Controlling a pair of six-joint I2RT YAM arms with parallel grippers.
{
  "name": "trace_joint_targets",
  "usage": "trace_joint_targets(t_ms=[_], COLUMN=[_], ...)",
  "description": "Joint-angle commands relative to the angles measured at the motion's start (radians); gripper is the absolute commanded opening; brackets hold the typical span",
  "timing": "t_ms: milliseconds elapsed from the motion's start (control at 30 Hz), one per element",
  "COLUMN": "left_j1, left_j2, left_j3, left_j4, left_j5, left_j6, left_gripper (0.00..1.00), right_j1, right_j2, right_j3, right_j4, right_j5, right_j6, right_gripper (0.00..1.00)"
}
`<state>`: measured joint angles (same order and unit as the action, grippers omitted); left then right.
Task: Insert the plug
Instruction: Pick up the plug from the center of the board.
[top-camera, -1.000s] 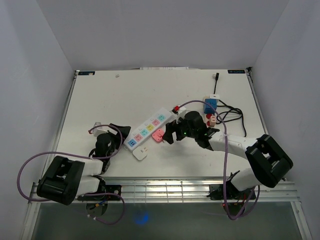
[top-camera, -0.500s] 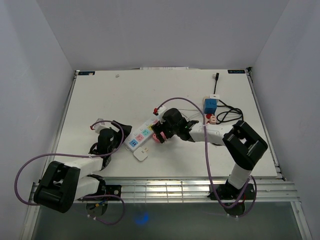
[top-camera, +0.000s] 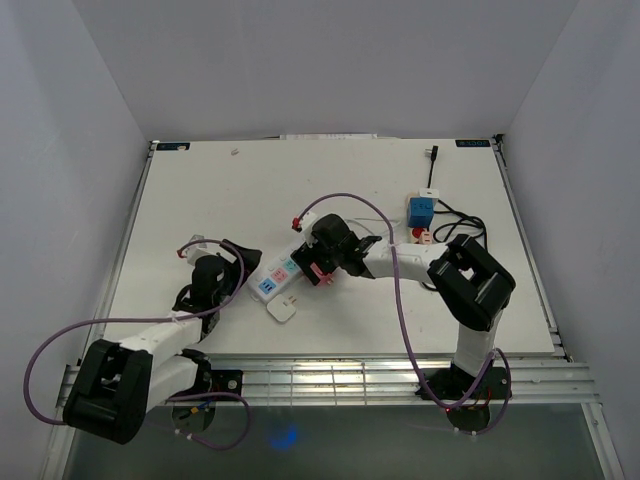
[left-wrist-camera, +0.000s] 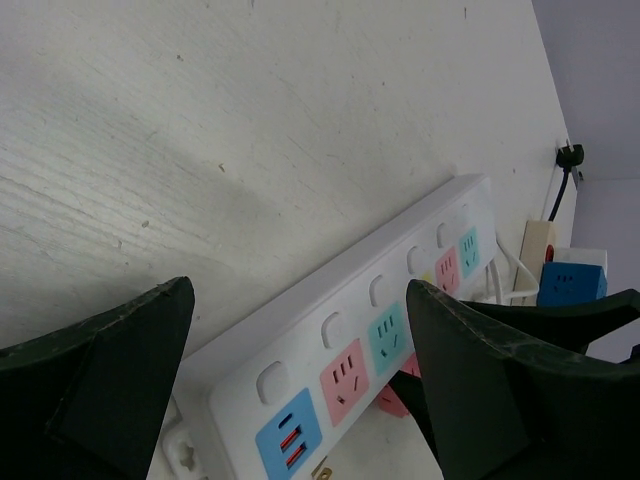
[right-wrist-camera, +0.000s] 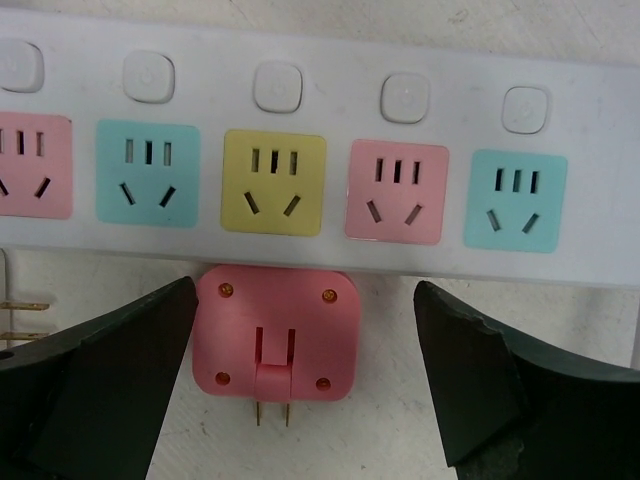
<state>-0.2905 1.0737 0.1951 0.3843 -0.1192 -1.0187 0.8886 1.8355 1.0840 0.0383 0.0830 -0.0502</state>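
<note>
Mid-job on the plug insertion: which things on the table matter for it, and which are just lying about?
For the job: pink square plug; white power strip with coloured sockets; right gripper, open and straddling the plug.
Lying about: blue cube adapter; black corded plug; small white plug near the strip's end.

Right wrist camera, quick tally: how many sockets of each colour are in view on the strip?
Pink sockets: 2 (one cut off at the left edge)
Teal sockets: 2
Yellow socket: 1
Total: 5 sockets on the power strip
</note>
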Motion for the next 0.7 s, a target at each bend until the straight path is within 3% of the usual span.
trace_joint_targets(t_ms=[0,233,333,533,667], left_j1=[0.004,0.004,0.004,0.004,0.004], left_j2=[-0.052,-0.049,-0.037,-0.049,-0.047], left_j3=[0.036,0.046,0.058,0.086,0.121], left_j4=[-0.039,-0.042,-0.048,-0.058,-0.062], left_j5=[0.010,0.036,0.047,0.094,0.179], left_j6=[0.029,0.040,0.051,0.127,0.157], left_gripper=[0.98,0.98,0.98,0.98,0.98], right_j1=[0.016,0.024,0.027,0.032,0.041], right_j2=[-0.019,-0.015,-0.001,-0.064,-0.181], right_j3=[-0.028,-0.027,-0.018,-0.070,-0.150], right_j4=[-0.068,-0.104,-0.118,-0.069,0.052], right_j5=[-0.022,-0.043,-0.039,-0.049,-0.052], right_j6=[-0.016,-0.014,-0.010,0.021,0.036], right_gripper=[0.94,0.90,0.99,0.80,0.77])
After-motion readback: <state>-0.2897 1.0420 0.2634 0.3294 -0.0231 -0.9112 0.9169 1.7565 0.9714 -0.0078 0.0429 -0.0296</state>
